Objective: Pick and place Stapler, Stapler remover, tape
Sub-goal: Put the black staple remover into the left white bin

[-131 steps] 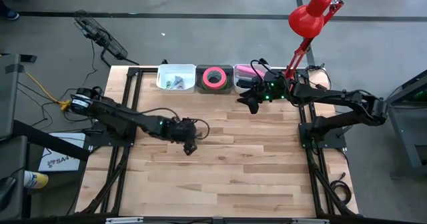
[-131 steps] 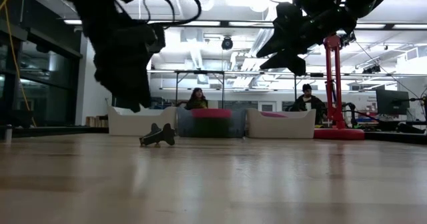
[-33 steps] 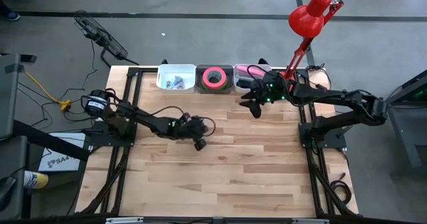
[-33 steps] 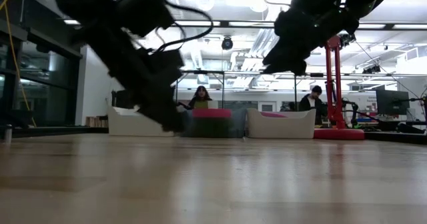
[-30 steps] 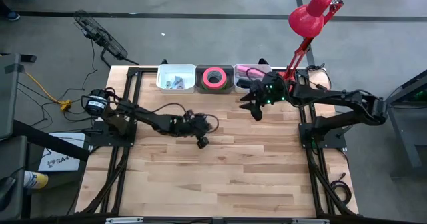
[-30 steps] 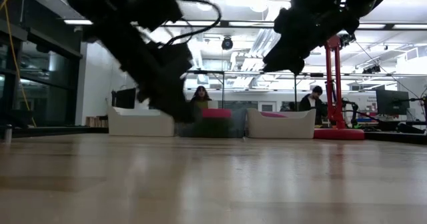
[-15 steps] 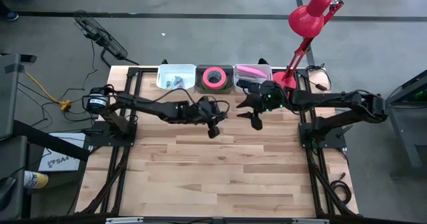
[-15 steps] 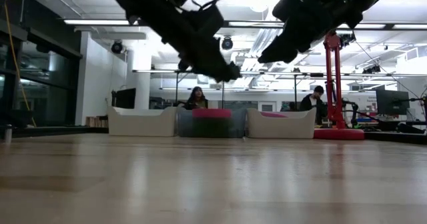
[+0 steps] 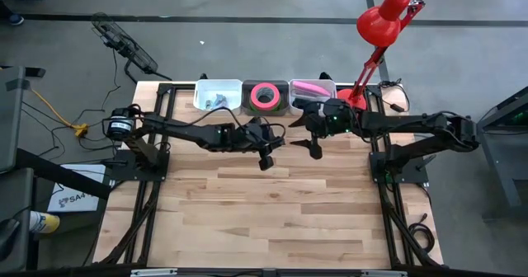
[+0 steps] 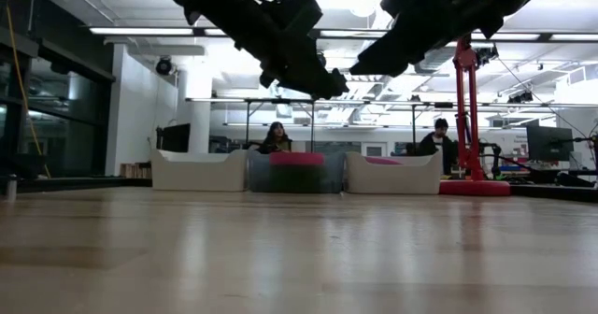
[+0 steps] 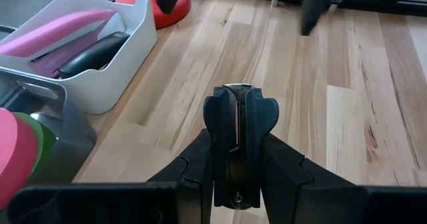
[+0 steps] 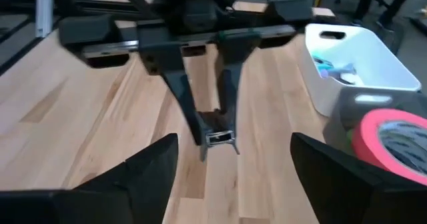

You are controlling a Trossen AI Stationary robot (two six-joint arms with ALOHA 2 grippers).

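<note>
Black staple remover (image 11: 237, 151) sits pinched in the left gripper (image 9: 264, 156), held above the table (image 9: 272, 211) near the bins for transfer. Right gripper (image 9: 314, 145) faces it, fingers spread to receive. Pink tape (image 9: 265, 96) rests in the middle bin (image 9: 266, 109).

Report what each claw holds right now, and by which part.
Left claw grips a black staple remover by its flat sides, its head poking out beyond the fingertips. Right claw is open, holding nothing.

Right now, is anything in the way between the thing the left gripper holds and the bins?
Nothing visible does. The left gripper holds the staple remover above bare wood, with the bins just beyond. The right gripper faces the left one.
</note>
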